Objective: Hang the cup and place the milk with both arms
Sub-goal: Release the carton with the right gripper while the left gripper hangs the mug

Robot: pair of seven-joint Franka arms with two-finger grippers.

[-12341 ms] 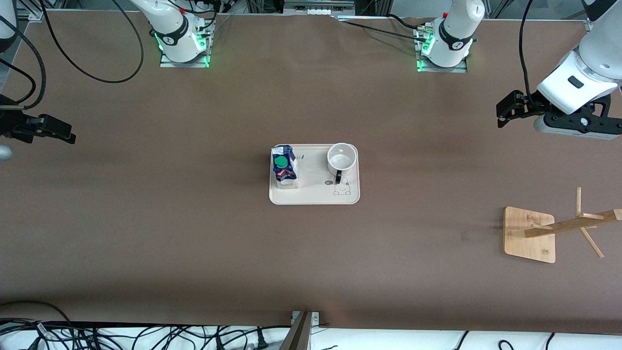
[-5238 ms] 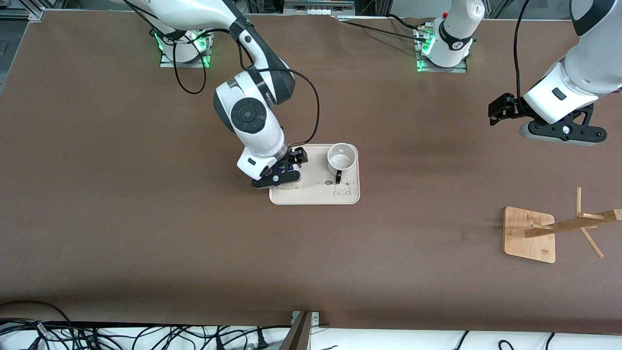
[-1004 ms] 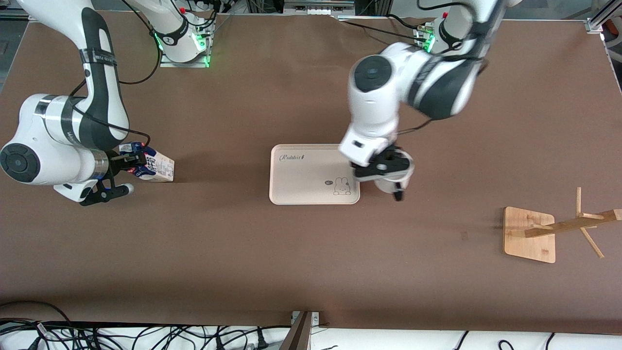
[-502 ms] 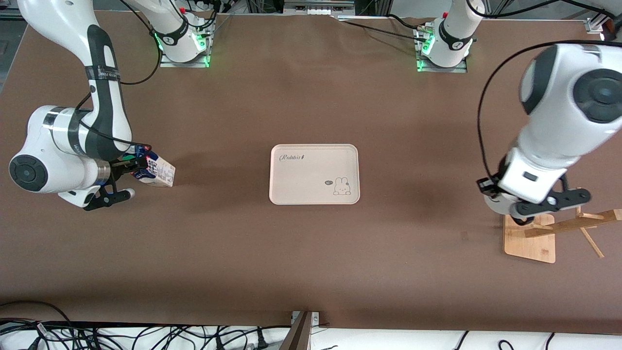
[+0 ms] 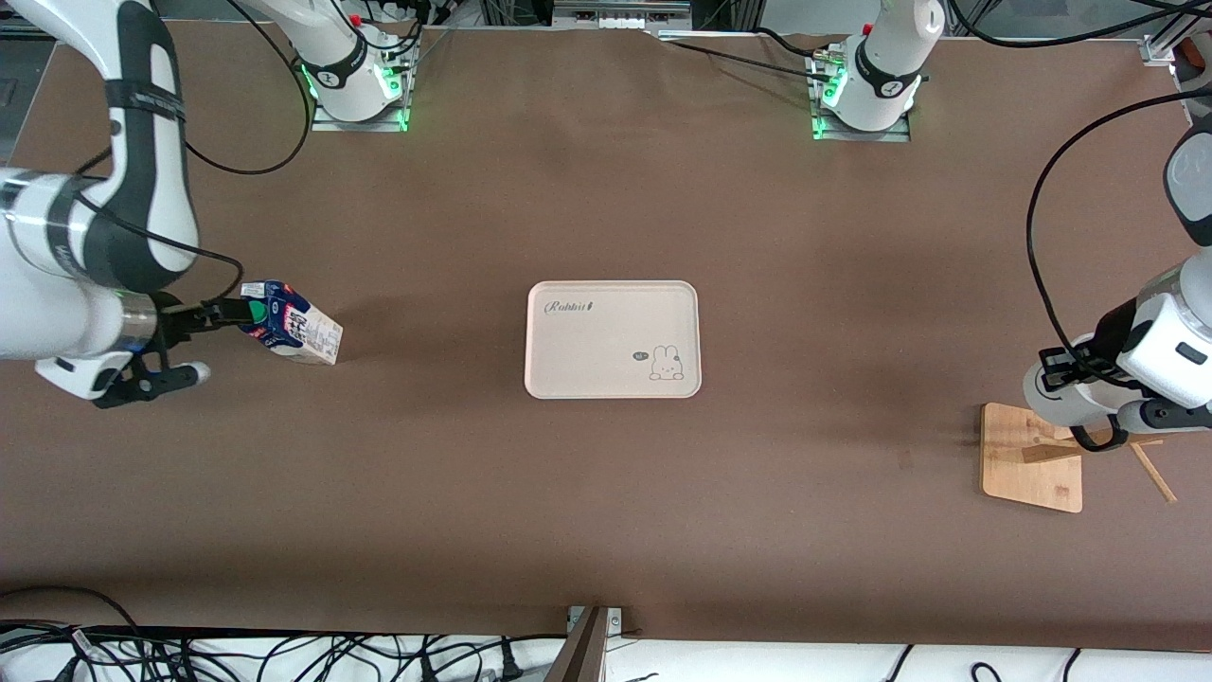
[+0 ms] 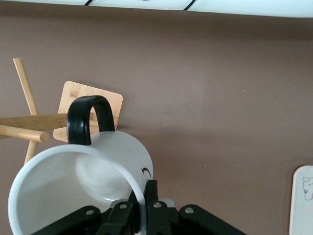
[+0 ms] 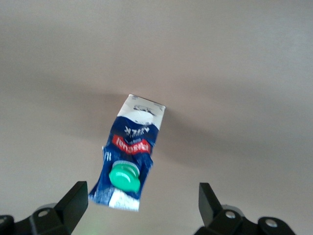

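We see the left gripper clamped on the cup rim, the black handle pointing toward the wooden rack pegs just below, while the right gripper, fingers spread wide, holds nothing, the milk on the table at its arm's end.

The cup, a small white mug with a black loop handle, was clamped by its rim in the left pincer, tilted mouth-out, its handle just beside the pegs of the wooden rack. The milk, a small carton with a dark blue top, green cap and white printed base, stood on the worktop below the spread fingers of the right pincer.
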